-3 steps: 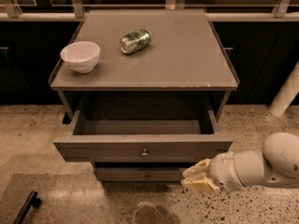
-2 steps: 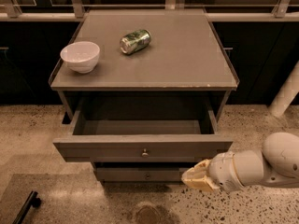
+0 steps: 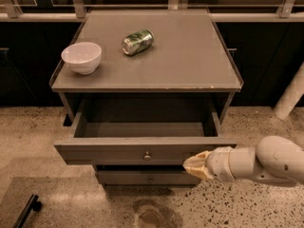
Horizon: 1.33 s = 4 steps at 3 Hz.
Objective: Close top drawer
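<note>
The top drawer [image 3: 118, 151] of the grey-brown cabinet stands pulled well out, its inside empty, with a small round metal knob [image 3: 147, 155] at the centre of its flat front. My gripper [image 3: 194, 166] comes in from the right on a white arm and sits at the right part of the drawer front, at or just below its lower edge. Whether it touches the front I cannot tell. The narrower bottom drawer [image 3: 147, 177] shows below, slightly out.
On the cabinet top [image 3: 190, 65] stand a white bowl [image 3: 81, 57] at the left and a green can [image 3: 137, 42] lying on its side. A dark bar [image 3: 26, 210] lies on the speckled floor at lower left. A white post [image 3: 292, 96] stands at right.
</note>
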Each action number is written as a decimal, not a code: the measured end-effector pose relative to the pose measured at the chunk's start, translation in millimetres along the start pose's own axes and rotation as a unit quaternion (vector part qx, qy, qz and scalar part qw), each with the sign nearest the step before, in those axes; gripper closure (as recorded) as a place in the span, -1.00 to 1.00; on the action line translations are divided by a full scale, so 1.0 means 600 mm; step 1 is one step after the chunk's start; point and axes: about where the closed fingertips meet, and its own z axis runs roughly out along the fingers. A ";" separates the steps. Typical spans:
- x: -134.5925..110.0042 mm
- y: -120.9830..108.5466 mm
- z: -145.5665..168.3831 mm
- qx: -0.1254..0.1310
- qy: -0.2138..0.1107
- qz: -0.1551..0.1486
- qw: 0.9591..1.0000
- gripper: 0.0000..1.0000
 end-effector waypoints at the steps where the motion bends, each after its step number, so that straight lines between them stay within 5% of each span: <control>1: -0.007 -0.056 0.018 0.044 -0.015 -0.008 0.999 1.00; 3: -0.040 -0.136 0.025 0.106 -0.012 -0.019 0.994 1.00; 4: -0.039 -0.134 0.025 0.106 -0.012 -0.019 0.994 1.00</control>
